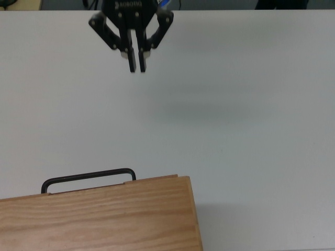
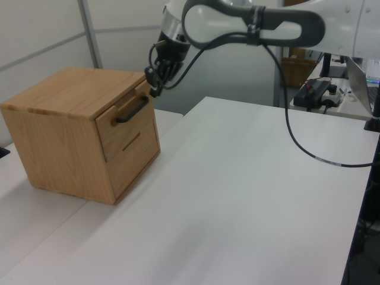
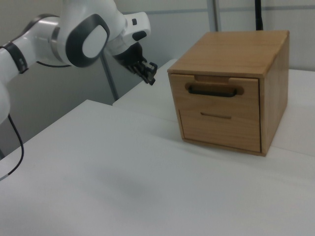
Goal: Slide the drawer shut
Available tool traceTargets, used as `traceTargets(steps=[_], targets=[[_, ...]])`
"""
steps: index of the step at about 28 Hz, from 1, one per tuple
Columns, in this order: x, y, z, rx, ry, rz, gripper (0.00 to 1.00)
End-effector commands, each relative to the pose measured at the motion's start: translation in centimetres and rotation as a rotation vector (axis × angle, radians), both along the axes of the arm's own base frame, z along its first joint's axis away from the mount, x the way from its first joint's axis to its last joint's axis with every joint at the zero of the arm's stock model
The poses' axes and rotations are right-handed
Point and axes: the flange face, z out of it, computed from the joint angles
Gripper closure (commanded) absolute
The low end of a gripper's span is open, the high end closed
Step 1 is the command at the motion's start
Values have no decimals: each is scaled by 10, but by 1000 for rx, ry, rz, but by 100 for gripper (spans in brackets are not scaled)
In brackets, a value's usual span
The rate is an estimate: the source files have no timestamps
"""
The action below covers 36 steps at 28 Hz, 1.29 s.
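Fingers (image 1: 137,55) nearly together, only a thin slit between the two black tips, nothing held. Pointed down the top view toward the cabinet, hanging in the air over the bare white worktop (image 1: 235,104) at the top view's upper edge. Well apart from the handle (image 1: 88,177) in the top view. Seen in the left view as a dark claw (image 2: 155,84) above and just to the left view's right of the cabinet's front upper corner, clear of the wood. Seen in the right view (image 3: 147,72) off to the right view's left of the cabinet, at about the height of its top.

Behind the fingers, a white arm (image 3: 81,37) with dark grey joint covers, and a black cable (image 2: 297,136) looping down from it in the left view.

Further out, the drawer (image 3: 216,98): upper front of a light wooden cabinet (image 2: 65,113), front panel about flush with the cabinet face in the left and right views, thin black bar handle across it. Below it a second front with a narrow slot (image 3: 215,115). Cabinet standing on the worktop, flat grained top (image 1: 99,219) filling the top view's lower left, only the handle sticking out past its edge there.
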Motion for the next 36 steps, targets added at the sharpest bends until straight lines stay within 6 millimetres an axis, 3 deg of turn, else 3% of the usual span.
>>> traceTargets(steps=[1, 8, 9, 16, 36], targets=[[-28, -17, 1, 6, 145, -27, 1], [-59, -45, 14, -22, 251, -57, 0], [-65, -56, 13, -34, 285, -67, 0], [-81, -63, 0, -136, 435, -17, 0], [-82, -60, -2, -175, 449, 7, 0]])
